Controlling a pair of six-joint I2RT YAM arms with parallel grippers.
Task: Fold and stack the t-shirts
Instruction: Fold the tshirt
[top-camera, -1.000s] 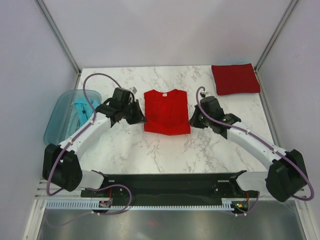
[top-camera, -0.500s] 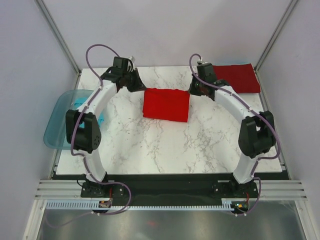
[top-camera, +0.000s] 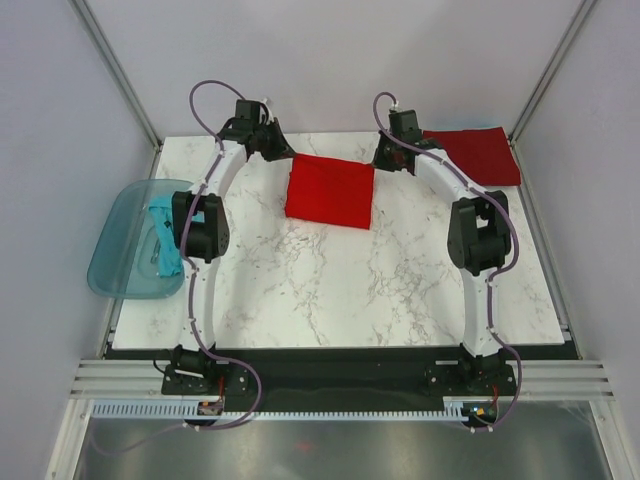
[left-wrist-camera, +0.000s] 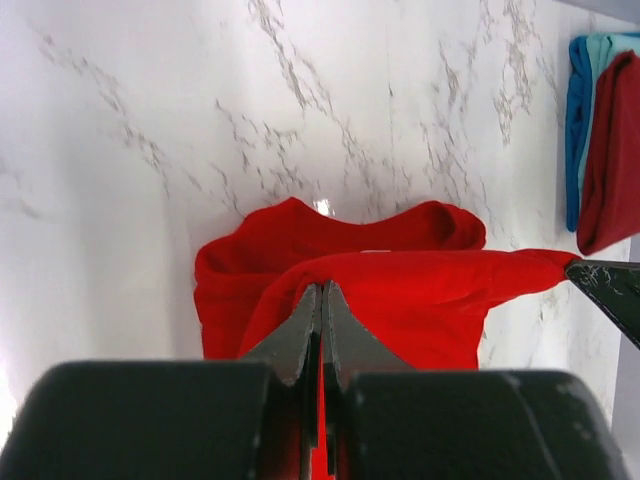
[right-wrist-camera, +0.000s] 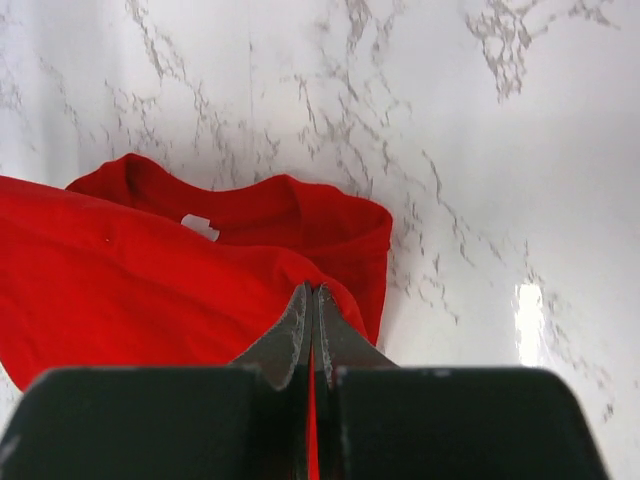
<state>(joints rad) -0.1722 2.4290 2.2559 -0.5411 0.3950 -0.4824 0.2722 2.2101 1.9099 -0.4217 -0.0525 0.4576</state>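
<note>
The bright red tee (top-camera: 330, 192) lies doubled over at 12 o'clock on the tabletop (top-camera: 330, 290), its upper corners pinched by the left tool (top-camera: 284, 153) and right tool (top-camera: 384, 160). The crimson tee (top-camera: 478, 157) lies folded flat at 1 o'clock. The teal tee (top-camera: 163, 243) is bunched at 9 o'clock.

Left wrist view: the hem of the bright red t-shirt (left-wrist-camera: 380, 290) disappears between the pressed-together tips of the left gripper (left-wrist-camera: 321, 300). The claw housing masks the cloth behind them. Far right of the claw, the frame edge crops the crimson t-shirt (left-wrist-camera: 608, 150). Identical masking at the right gripper (right-wrist-camera: 311, 300).
</note>
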